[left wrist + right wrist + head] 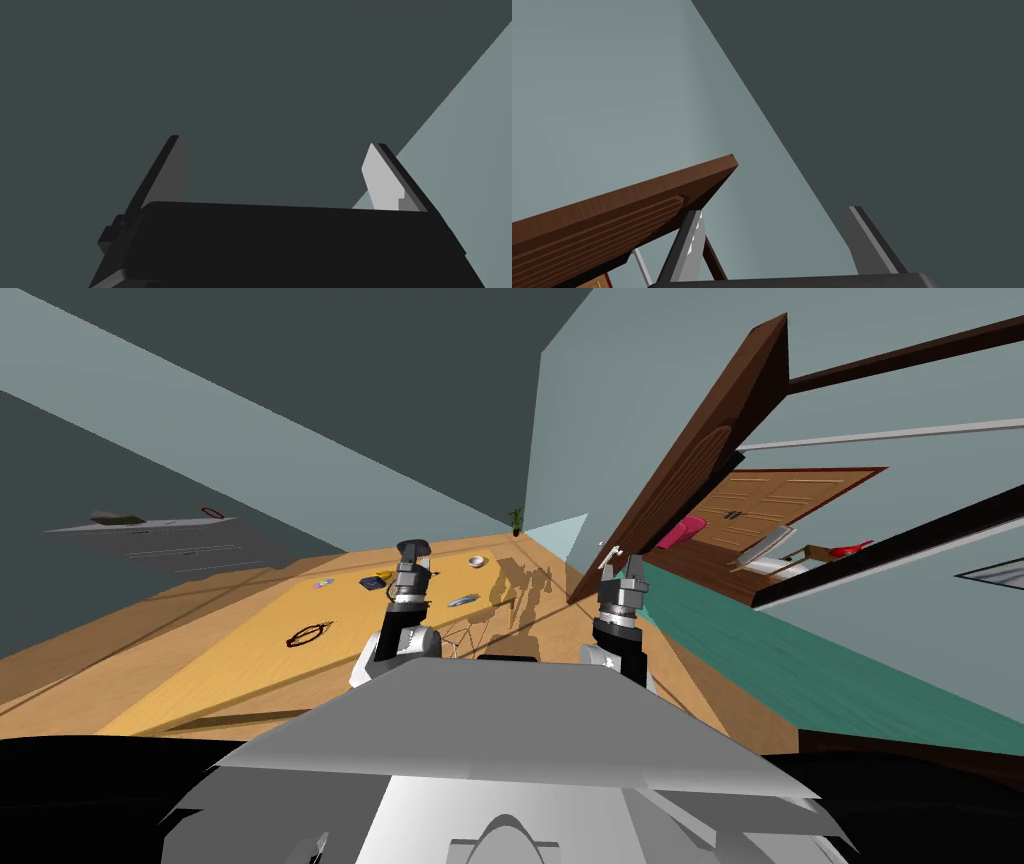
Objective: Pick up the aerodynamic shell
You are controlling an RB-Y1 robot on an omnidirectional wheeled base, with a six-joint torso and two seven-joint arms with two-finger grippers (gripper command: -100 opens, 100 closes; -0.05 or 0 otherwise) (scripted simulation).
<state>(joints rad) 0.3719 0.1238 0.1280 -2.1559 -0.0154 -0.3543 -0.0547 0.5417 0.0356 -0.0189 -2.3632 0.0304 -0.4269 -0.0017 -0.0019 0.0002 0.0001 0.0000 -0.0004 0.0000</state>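
1. The aerodynamic shell [462, 601], as far as I can tell the small grey-blue oblong thing, lies on the yellow-orange table [250, 668] toward its near right corner. In the head view it sits between the two arms, closer to the left one. It is too small to make out in detail.
2. A thin wire frame [460, 638] lies on the near side of it. A white bowl-like thing [477, 560] sits beyond it, close to the far edge.
3. Further along the far edge are a blue-and-yellow item [375, 581] and a pale disc [323, 583]. A dark ring-shaped thing [305, 635] lies nearer the middle of the table.
4. The left pincer [412, 548] is raised above the floor, apart from all these things. It is released, with its fingers spread wide and nothing between them.
5. The right pincer [620, 560] is raised too, released and empty. It is near the edge of an open brown door [700, 458].
6. A small plant [516, 520] stands at the far corner of the floor, and teal flooring [800, 648] runs past the door.
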